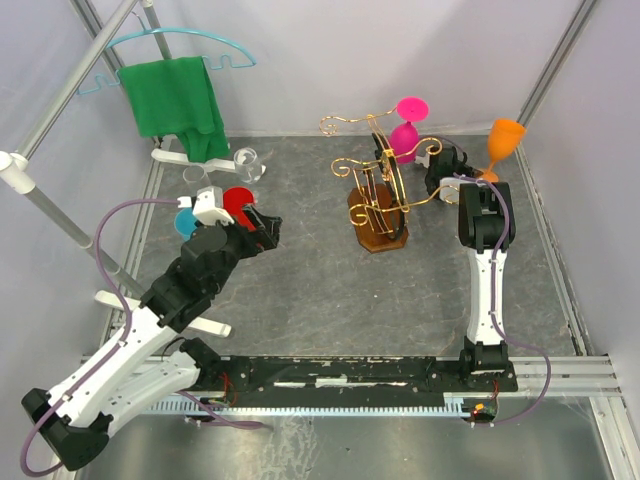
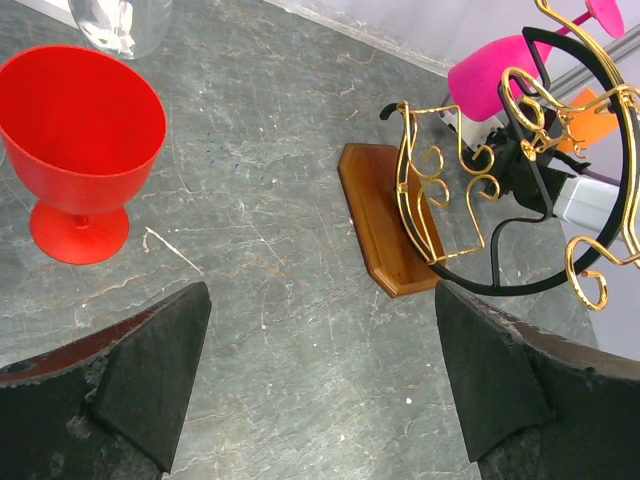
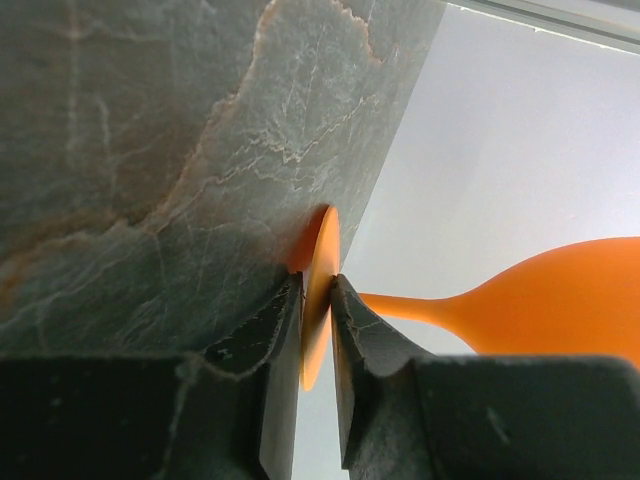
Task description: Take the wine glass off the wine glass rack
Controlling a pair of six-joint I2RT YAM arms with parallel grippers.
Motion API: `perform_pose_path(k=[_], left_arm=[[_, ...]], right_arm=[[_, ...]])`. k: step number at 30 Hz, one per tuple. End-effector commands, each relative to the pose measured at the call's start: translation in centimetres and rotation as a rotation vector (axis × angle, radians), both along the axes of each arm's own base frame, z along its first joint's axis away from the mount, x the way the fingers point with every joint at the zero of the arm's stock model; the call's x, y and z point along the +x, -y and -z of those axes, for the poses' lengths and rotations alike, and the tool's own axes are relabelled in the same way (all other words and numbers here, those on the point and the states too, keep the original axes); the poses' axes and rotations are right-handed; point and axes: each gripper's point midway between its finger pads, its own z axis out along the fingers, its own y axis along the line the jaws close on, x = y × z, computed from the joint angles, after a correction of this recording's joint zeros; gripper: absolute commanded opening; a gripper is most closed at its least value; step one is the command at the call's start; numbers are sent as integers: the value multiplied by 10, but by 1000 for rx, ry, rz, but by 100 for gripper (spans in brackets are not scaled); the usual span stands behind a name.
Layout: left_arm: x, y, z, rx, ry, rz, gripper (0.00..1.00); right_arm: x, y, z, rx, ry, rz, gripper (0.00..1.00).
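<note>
1. Grey marbled tabletop (image 1: 300,290) and pale walls fill the overhead view.
   - The wine glass rack (image 1: 380,200) stands right of centre, with a pink wine glass (image 1: 405,135) hanging upside down at its upper side.
   - The orange wine glass (image 1: 506,135) is off the rack, upright at the upper right, well apart from the gold wire.
   - The right gripper (image 1: 478,180) sits at its foot.
   - The left gripper (image 1: 268,225), left of centre, has its jaws spread wide and holds nothing.
   - Beside it are a red cup (image 1: 240,197) and a blue cup (image 1: 185,222).
   - A green cloth (image 1: 180,95) hangs on a turquoise hanger (image 1: 225,48) at the upper left.

2. Left wrist view: both dark fingers (image 2: 150,370) stand far apart at the bottom corners. The red cup (image 2: 85,130) is upper left and the rack (image 2: 480,190) upper right, on its wooden base (image 2: 385,215).

3. Right wrist view: the two fingers (image 3: 280,350) flank the orange glass's thin foot (image 3: 318,300) with only a sliver of room. Whether they press on it cannot be told. The bowl (image 3: 560,300) points to the right edge.
</note>
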Motion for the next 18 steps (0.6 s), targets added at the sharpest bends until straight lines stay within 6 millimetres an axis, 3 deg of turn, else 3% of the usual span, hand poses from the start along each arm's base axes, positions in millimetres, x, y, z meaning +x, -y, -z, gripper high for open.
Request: perform_pose_path(k=[1,12,18], left_arm=[[0,-1,-11,-15,34,-2,99],[-5,-4,-14,-22,48,3,99],[-9,-8,-15,-24,56,-1,99]], right_arm=[[-10,-19,37,58,-131,-65,27],[-17,-37,32,126,-145,-108,39],[-28,-49,39,147,-206,-122,40]])
